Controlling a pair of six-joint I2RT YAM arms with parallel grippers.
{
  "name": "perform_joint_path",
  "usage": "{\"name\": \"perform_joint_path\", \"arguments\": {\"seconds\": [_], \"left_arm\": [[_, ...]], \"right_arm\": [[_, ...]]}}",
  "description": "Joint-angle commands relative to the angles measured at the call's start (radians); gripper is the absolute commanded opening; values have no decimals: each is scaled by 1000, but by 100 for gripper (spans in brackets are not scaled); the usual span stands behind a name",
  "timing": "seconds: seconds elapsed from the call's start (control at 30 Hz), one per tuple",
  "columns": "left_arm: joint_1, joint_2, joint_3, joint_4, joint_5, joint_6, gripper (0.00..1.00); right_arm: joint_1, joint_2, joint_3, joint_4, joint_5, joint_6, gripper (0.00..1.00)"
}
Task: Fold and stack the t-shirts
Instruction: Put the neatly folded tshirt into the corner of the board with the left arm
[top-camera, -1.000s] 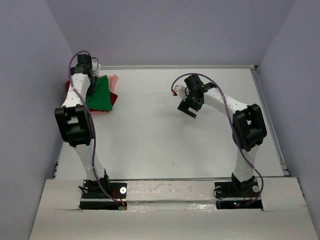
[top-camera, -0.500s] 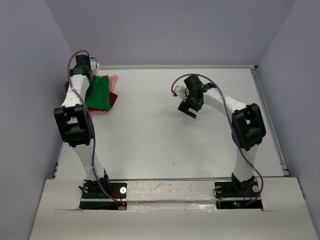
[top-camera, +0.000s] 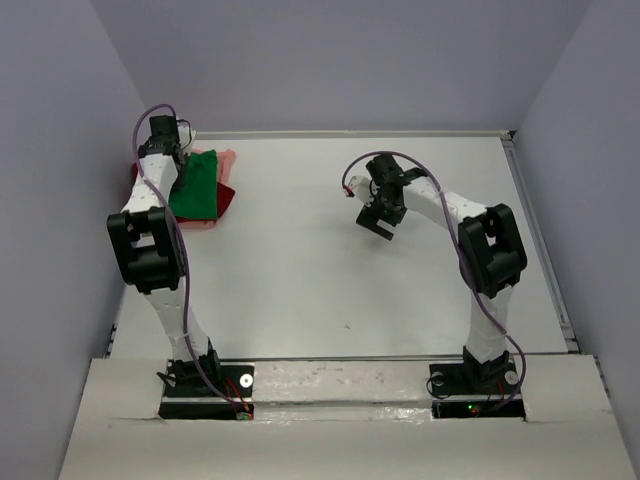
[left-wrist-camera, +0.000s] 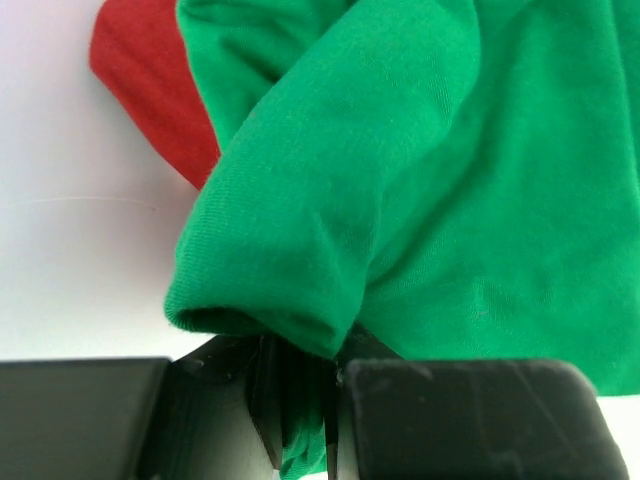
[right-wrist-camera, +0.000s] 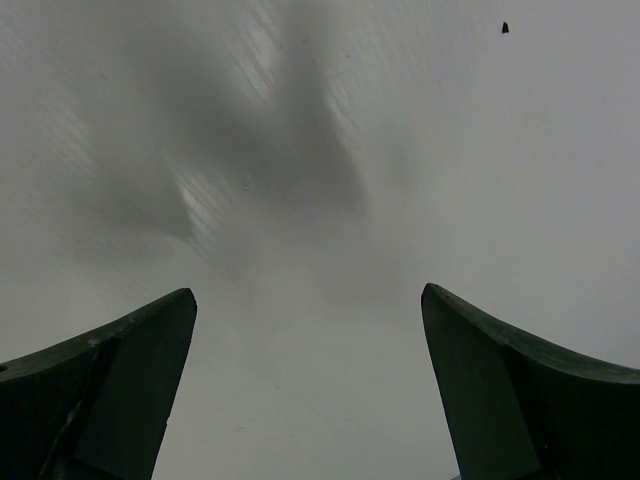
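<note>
T-shirts (top-camera: 203, 192), three, heaped at the far left corner of your table (top-camera: 320, 270), just beside the left wall. Item one: green shirt (top-camera: 195, 187), one piece, topmost of the heap. Your left gripper (left-wrist-camera: 303, 400) has its jaws closed down on a fold of this shirt; in the left wrist view a bunched roll of green cloth (left-wrist-camera: 420, 180) comes straight out from between the two black fingers and spreads away from them, filling most of that view. Item two: red shirt (top-camera: 226, 194), one piece, under the green, showing as a dark edge at the right of the heap and a smaller patch at its left; in the wrist view a rounded red lobe (left-wrist-camera: 150, 90) lies to the upper left of the green roll, clear of the jaws. Item three: pink shirt (top-camera: 228, 157), one piece, showing at the far right corner and along the near edge of the heap; you cannot tell how it is folded. Your right gripper (right-wrist-camera: 308, 300), one, hangs over bare table near the middle, well apart from the heap, jaws spread wide with nothing between them.
</note>
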Motion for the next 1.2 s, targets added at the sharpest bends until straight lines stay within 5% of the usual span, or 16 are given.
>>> {"name": "perform_joint_path", "arguments": {"seconds": [0.0,0.87,1.0,1.03,1.17], "left_arm": [[24,-2,8,70,-56,32,0],[33,83,-130,327,-221,63,0],[33,77,-127,349,-223,68,20],[33,77,-116,348,-229,66,36],[33,63,-105,343,-232,66,60]], "right_arm": [[4,9,17,-24,14,17,100],[4,53,46,-78,18,17,100],[4,52,40,-75,23,14,100],[4,53,37,-73,24,12,100],[4,56,36,-72,26,12,100]]}}
